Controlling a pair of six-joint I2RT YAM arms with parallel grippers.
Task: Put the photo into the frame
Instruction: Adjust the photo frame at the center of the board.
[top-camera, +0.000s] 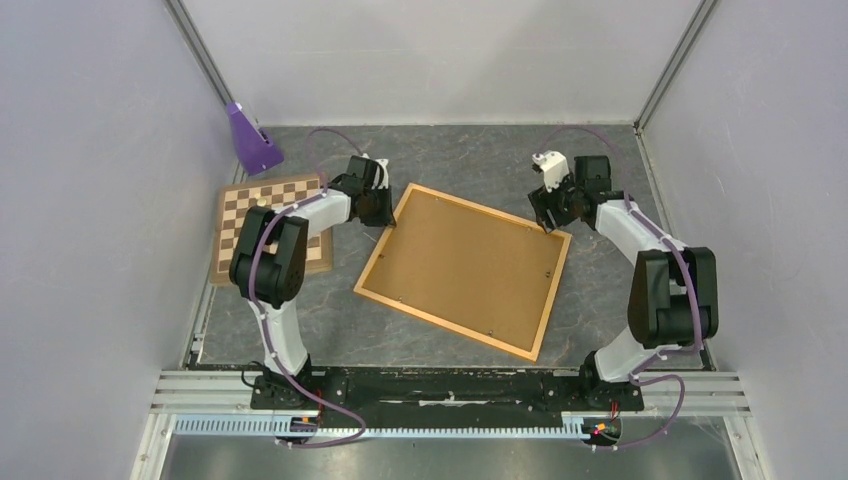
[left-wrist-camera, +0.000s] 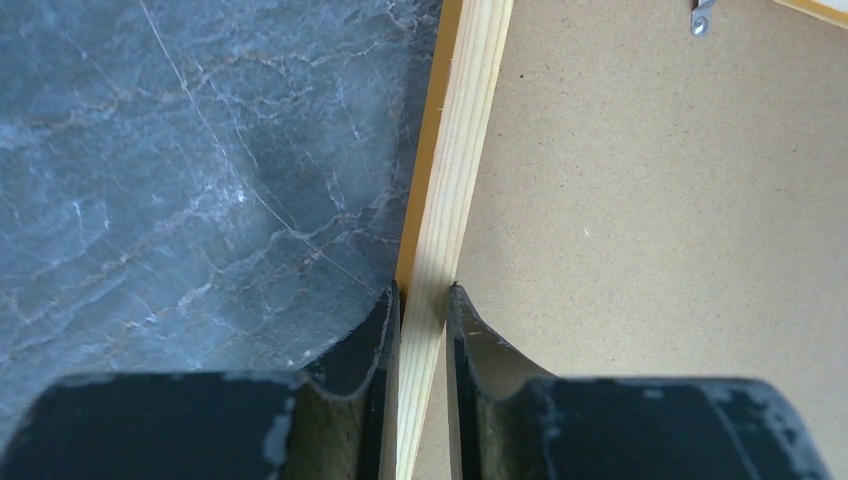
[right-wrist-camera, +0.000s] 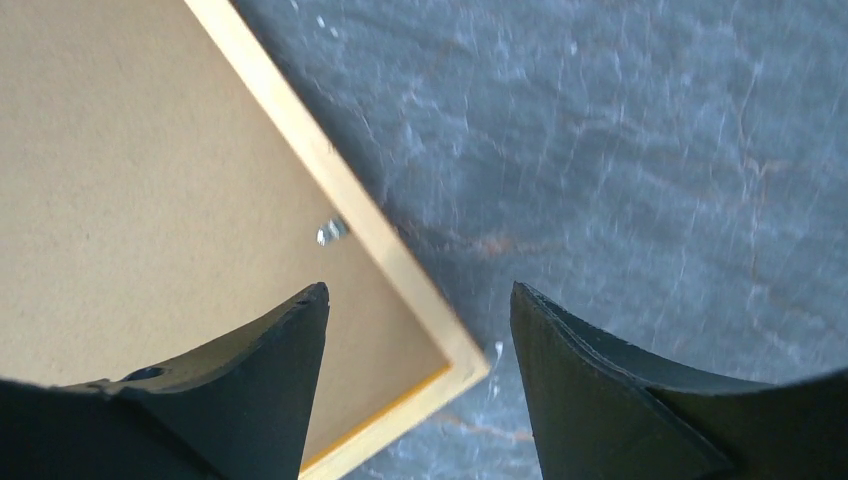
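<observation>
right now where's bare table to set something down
Bare table runs along the far wall behind the frame, and in a near strip between the frame and the arms' bases. The left is crowded: chessboard, purple stand, and the left tool clamped on the frame's rail.

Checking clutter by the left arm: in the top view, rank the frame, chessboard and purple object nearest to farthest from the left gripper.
1. frame: its far-left corner rail sits between the left gripper's fingers.
2. chessboard: just to its left.
3. purple object: far-left corner of the table.
</observation>
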